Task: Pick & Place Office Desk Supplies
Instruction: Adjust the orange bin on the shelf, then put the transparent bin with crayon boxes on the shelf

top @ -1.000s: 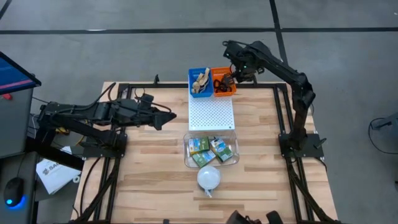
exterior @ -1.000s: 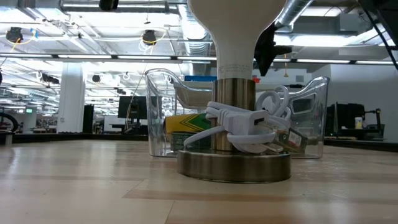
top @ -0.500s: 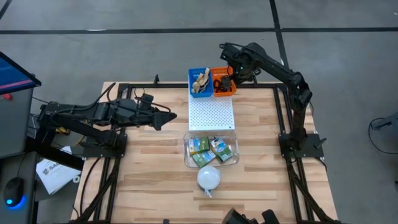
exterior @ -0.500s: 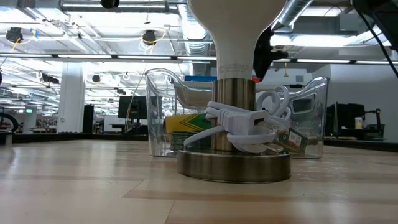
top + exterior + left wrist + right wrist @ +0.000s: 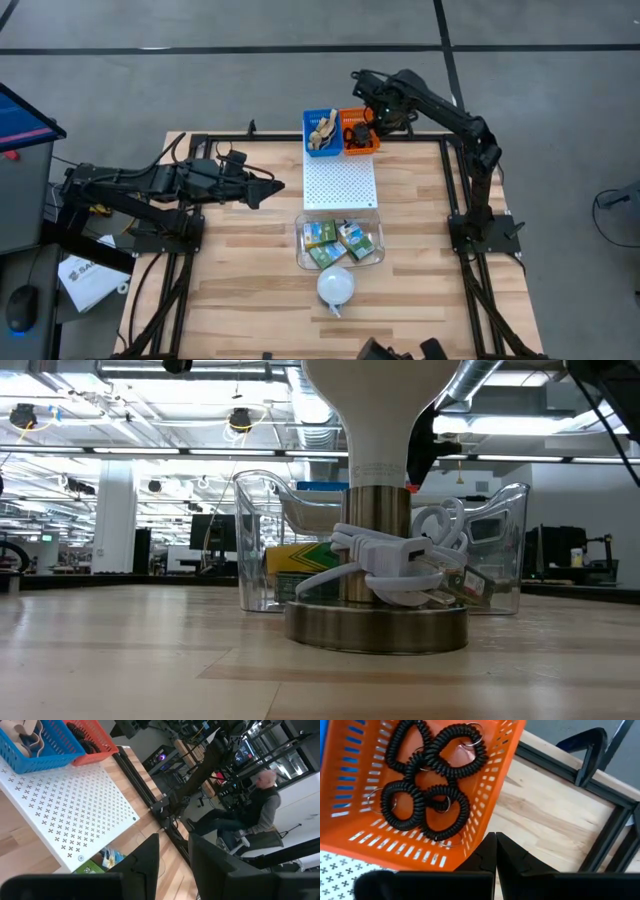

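The right gripper (image 5: pixel 362 122), jaws together and empty, has edged in beside the orange basket (image 5: pixel 359 133) of black coil rings (image 5: pixel 427 780); left gripper (image 5: pixel 270 187) waits, jaws slightly apart.

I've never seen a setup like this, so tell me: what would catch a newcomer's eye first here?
Probably the two bright baskets at the table's far edge: an orange basket full of black coiled loops, beside a blue basket of tan bands. The right gripper hovers shut by the orange one. Nearer, a clear bin holds crayon boxes, with a lamp beside it.
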Robot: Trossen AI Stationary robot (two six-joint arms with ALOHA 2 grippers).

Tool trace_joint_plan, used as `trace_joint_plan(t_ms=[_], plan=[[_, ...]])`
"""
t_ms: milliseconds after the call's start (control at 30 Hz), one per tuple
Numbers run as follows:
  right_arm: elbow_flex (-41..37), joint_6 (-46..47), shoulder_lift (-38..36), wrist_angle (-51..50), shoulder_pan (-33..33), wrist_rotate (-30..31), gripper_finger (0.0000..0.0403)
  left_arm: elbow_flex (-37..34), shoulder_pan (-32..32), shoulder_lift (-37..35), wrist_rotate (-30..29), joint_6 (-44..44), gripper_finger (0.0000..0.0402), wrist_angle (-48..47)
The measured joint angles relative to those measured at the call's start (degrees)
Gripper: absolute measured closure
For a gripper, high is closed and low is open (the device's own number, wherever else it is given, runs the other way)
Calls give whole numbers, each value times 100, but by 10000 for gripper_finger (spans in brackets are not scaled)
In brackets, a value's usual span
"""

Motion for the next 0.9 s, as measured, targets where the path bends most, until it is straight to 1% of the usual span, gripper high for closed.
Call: trace_joint_plan(t_ms=[133,367,500,700,800,900], plan=[[-58,-2,-10,-44,-1,73,403,0,-64,0,0,0,306,-2],[-612,0,-7,129,11,23,403,2,-142,0,2,0,306,-4],[-627,5,-7,389,70,-97,403,2,-142,0,2,-13,306,-7],[-627,1,-7,481,68,-124,403,2,-142,0,2,-20,306,-7],[-627,-24,-7,424,13,-74,403,2,-142,0,2,-34,306,-7],[-627,-74,-15,294,-24,110,403,2,-142,0,2,-38,306,-7]])
